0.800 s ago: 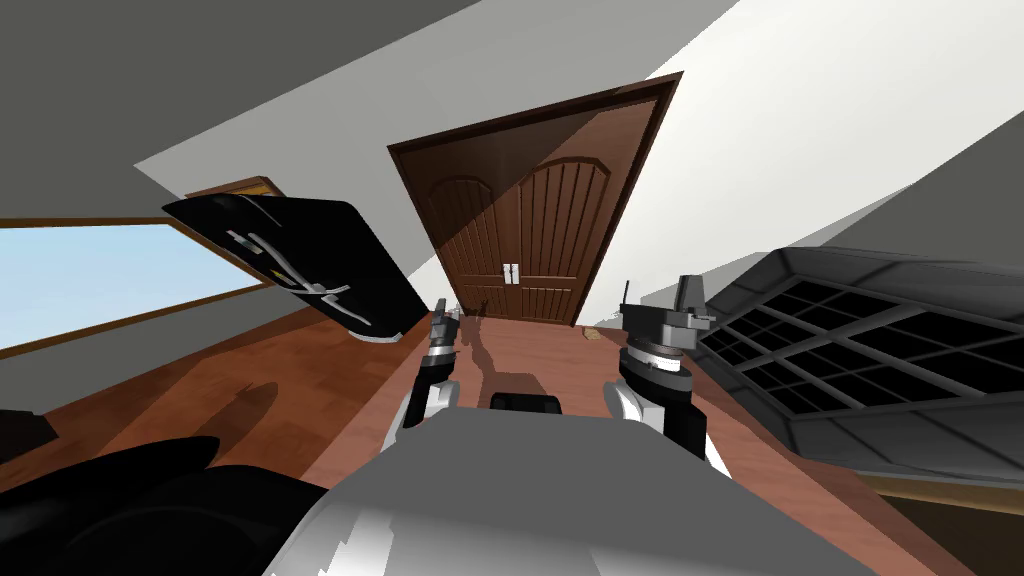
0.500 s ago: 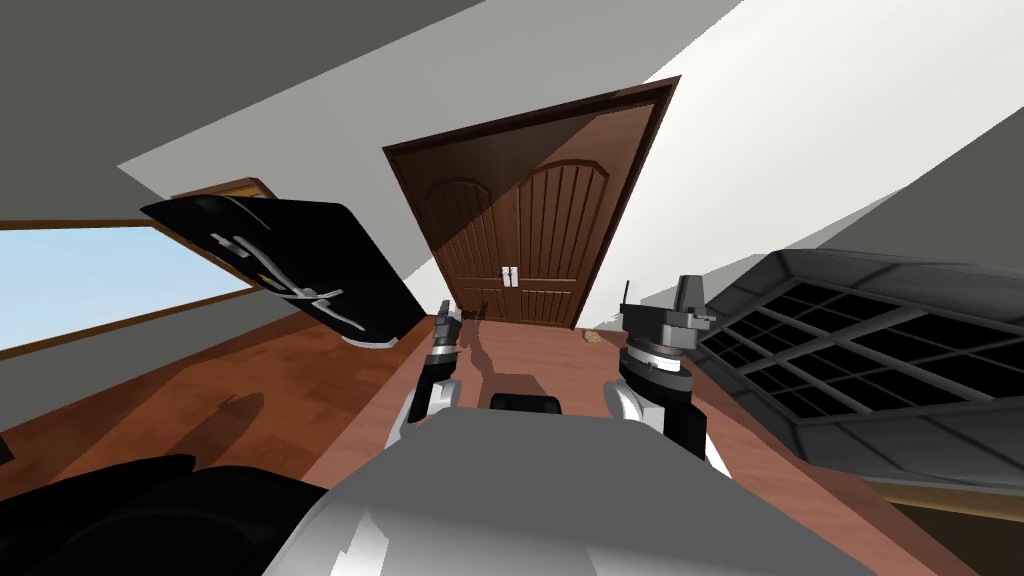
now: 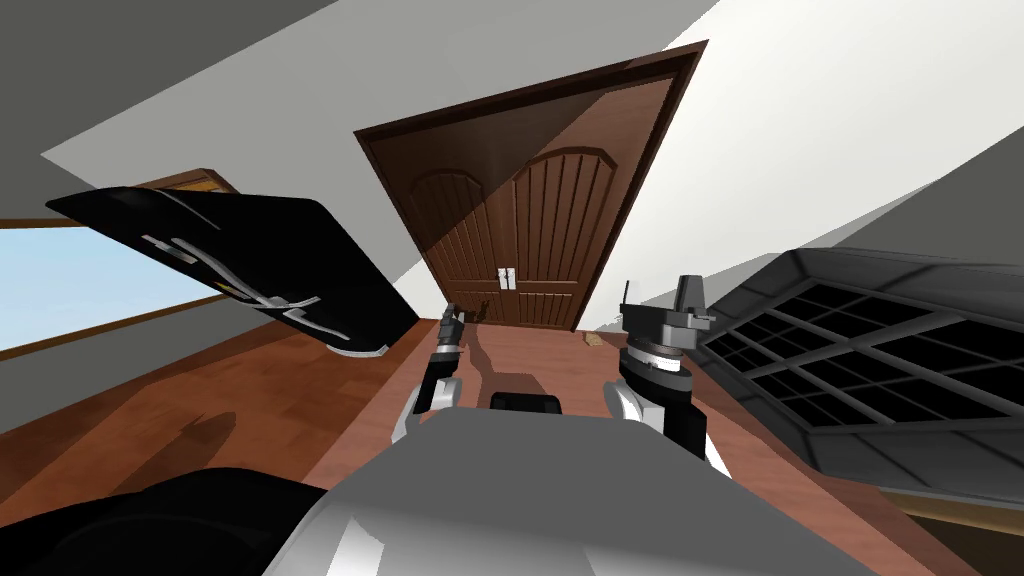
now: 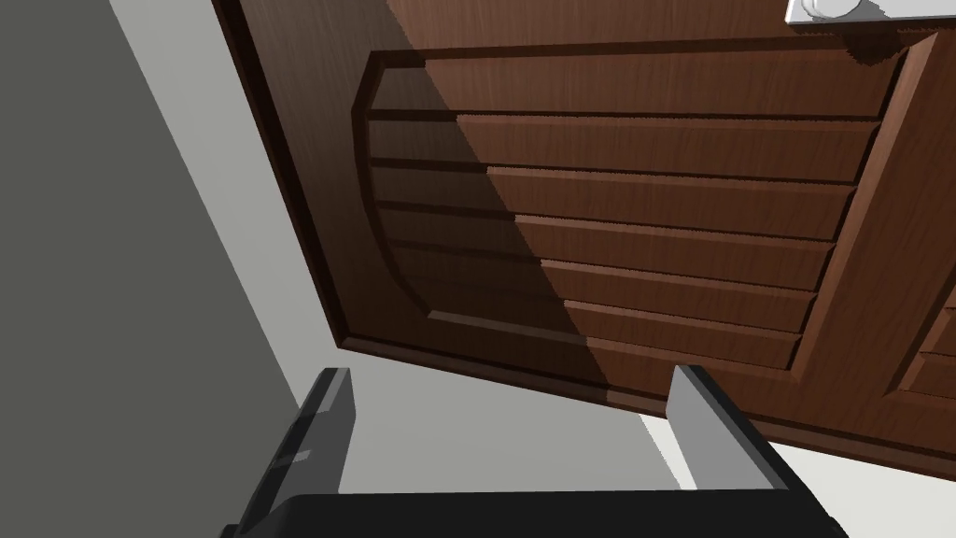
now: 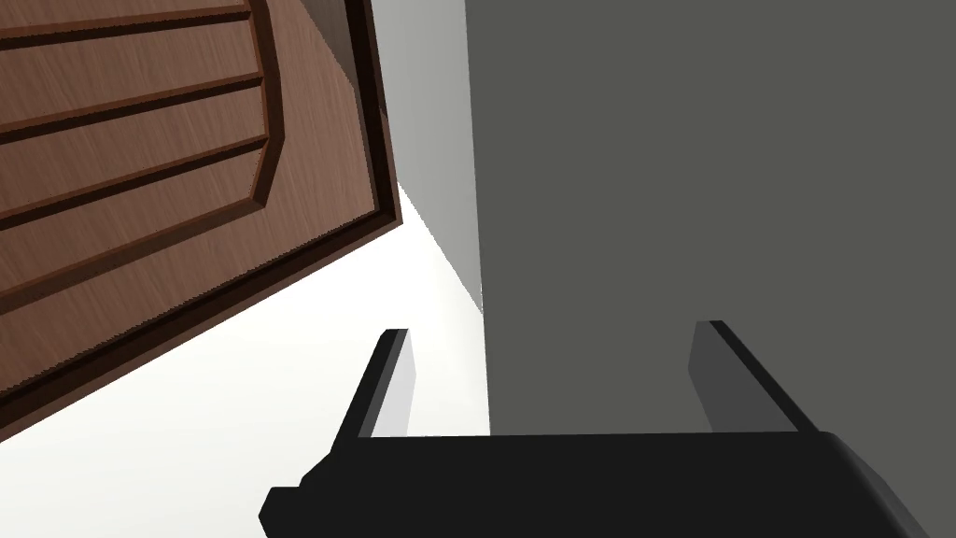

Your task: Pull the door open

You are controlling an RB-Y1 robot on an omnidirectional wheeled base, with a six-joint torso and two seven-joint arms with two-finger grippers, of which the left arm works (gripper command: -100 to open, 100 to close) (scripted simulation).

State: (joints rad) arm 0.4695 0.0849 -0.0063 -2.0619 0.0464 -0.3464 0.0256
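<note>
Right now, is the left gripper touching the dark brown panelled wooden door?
Apart. Left wrist view: the left gripper, fingers open, ends short of the dark brown door.

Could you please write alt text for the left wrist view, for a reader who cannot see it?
A dark brown panelled door faces the open, empty left pincer, which touches nothing. A pale handle shows on the door, away from the pincer, and a grey wall flanks the door.
</note>
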